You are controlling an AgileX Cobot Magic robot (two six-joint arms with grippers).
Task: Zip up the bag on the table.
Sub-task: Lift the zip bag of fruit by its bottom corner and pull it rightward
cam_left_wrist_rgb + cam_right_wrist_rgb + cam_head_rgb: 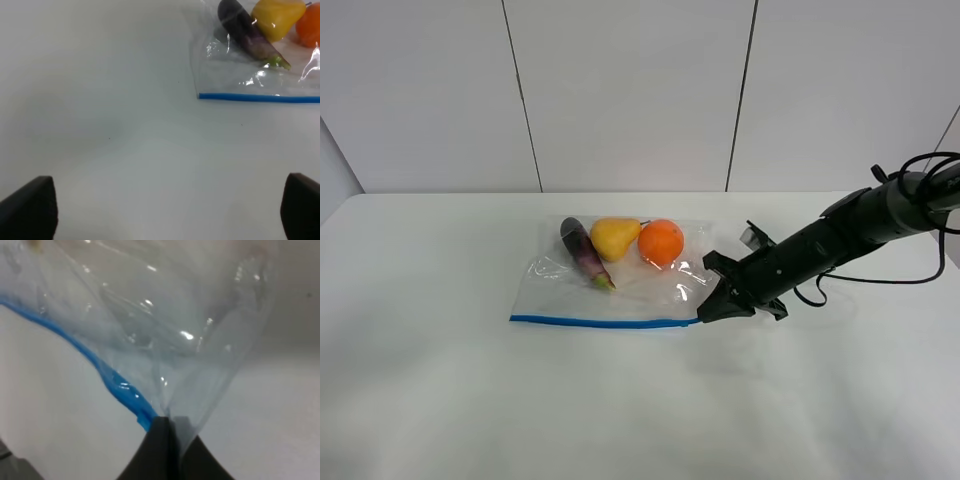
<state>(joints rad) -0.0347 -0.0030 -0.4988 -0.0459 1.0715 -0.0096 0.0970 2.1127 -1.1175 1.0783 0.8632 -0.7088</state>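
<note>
Exterior high view: the bag (620, 275) is lying flat on the bench (440, 400), with eggplant (582, 252), pear (615, 237) and orange (661, 242) inside. Your right fingers (712, 306) are clamping its corner at the end of the blue zipper strip (605, 322). Your left fingers (30, 210) are hanging apart, well clear of the bag. Risk: with nothing anchoring the far end, a pull would likely be dragging the whole bag instead of sealing it, or the thin film could be slipping free.

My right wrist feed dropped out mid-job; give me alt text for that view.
The right gripper is pinched shut on a corner of the clear bag, at the end of its blue zipper strip. Crinkled plastic fans away from the pinch over the white table.
</note>
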